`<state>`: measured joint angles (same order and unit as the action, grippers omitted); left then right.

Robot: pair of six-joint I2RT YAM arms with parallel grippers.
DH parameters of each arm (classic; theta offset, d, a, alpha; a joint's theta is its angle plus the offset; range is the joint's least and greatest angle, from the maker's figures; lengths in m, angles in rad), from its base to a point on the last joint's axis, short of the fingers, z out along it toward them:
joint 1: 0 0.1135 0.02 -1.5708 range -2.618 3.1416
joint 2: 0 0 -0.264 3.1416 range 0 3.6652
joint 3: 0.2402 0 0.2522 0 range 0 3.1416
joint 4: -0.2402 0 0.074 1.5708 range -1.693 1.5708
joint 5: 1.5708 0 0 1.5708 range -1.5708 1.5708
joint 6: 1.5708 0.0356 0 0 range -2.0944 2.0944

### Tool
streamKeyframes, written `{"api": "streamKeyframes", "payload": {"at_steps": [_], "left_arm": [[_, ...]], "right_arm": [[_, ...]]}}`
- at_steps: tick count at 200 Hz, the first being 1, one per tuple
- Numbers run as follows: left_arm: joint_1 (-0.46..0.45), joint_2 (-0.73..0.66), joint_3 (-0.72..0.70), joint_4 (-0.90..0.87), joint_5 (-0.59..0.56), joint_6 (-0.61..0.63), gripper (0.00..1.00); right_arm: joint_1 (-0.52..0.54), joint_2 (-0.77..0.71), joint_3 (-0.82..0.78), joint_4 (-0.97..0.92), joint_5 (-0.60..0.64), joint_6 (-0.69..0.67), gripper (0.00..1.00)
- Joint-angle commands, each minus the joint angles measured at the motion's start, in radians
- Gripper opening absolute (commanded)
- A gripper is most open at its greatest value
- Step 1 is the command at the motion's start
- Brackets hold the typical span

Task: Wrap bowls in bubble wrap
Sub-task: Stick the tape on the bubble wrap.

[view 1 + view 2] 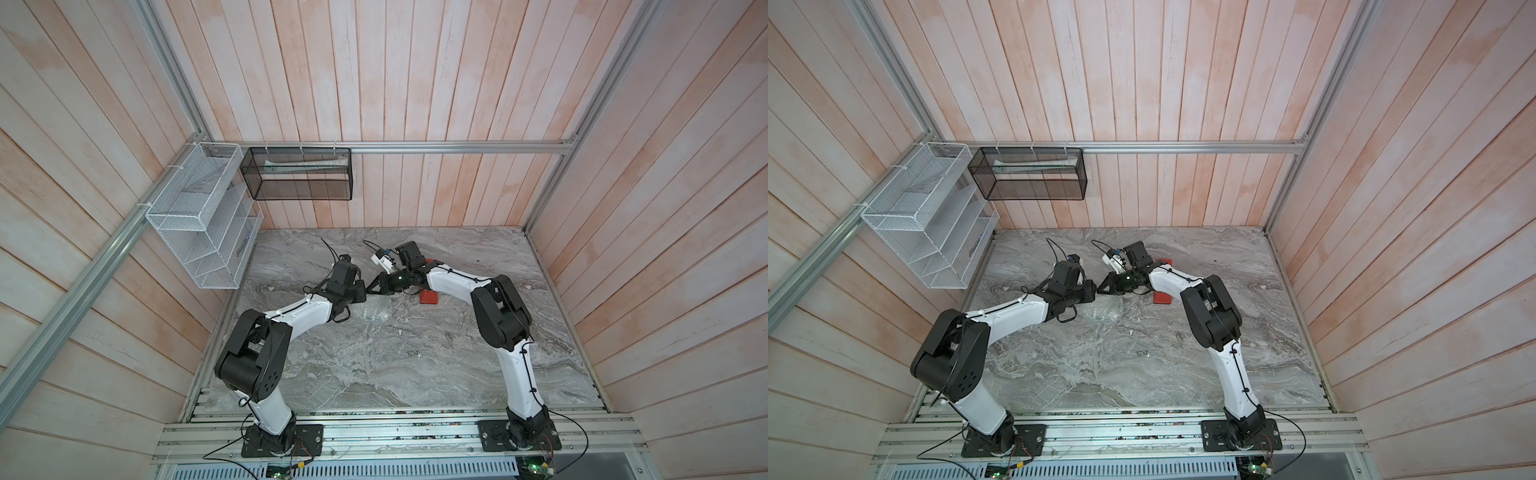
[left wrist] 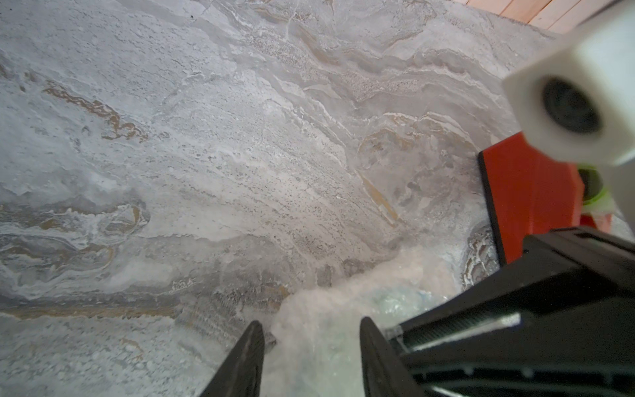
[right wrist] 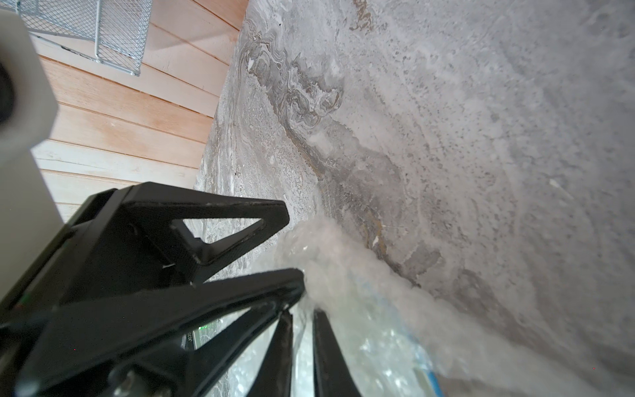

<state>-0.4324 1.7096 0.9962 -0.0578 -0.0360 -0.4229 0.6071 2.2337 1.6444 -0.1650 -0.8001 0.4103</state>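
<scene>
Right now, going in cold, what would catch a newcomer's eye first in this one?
The left arm and right arm meeting tip to tip mid-table over a whitish bunch of bubble wrap: the right fingers pinch it, the left fingers flank it. Next, the red tape dispenser showing from under the right arm on the grey marbled table.

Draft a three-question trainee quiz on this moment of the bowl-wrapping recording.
1. True or false: the red tape dispenser lies on the table close to the right end effector.
2. Pick one: the right end effector is A) wide open over bare table, B) shut on the bubble wrap, C) holding the tape dispenser.
3. Short answer: what sits between the fingers of the left end effector?

Key: 1 true; 2 B; 3 bunched bubble wrap.
</scene>
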Motion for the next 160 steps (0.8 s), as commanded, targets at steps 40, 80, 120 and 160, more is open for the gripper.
{"api": "streamKeyframes", "payload": {"at_steps": [40,80,120,160], "left_arm": [[-0.005,0.063,-0.018,0.070,0.045,-0.015,0.47],[-0.005,0.083,-0.032,0.089,0.035,-0.023,0.46],[-0.004,0.071,-0.047,0.088,0.012,-0.029,0.44],[-0.005,0.050,-0.064,0.090,0.002,-0.033,0.43]], "right_arm": [[-0.006,0.019,-0.014,0.006,0.007,-0.011,0.31],[-0.017,-0.005,-0.045,0.051,0.006,-0.004,0.35],[-0.026,-0.063,-0.092,0.113,0.022,0.012,0.36],[-0.032,-0.143,-0.142,0.170,0.047,0.032,0.36]]}}
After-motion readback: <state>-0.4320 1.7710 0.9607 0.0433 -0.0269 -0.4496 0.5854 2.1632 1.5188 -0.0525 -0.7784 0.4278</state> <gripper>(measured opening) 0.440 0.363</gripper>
